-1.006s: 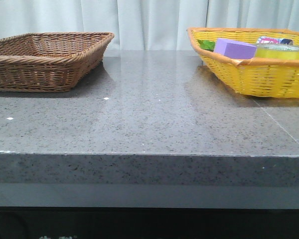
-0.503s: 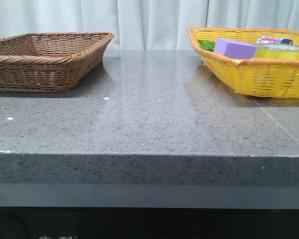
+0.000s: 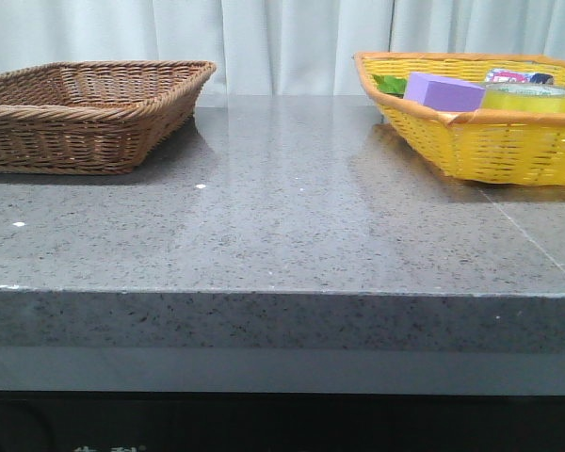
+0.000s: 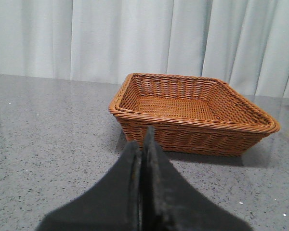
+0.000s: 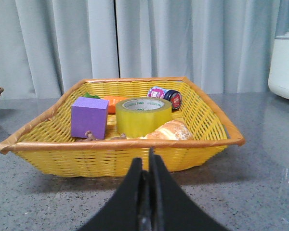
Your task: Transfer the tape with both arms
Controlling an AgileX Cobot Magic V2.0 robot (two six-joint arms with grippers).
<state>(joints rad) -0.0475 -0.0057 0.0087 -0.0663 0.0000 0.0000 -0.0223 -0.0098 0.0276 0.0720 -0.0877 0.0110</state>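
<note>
Inside the yellow basket (image 5: 48,137), the tape (image 5: 143,115) (upright); both tools (image 4: 142,144) (image 5: 149,166) closed, empty.

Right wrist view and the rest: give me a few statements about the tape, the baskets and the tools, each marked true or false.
1. The tape stands in the yellow basket. True.
2. The purple block lies in the brown basket. False: it sits in the yellow basket beside the tape; the brown basket shows nothing inside.
3. The right tool grips the tape. False: it is shut on nothing, short of the yellow basket.
4. The left tool is shut and faces the brown basket. True.
5. A bread roll lies against the tape. True.
6. The tape lies flat on the table between the baskets. False: that stretch holds no tape.
</note>
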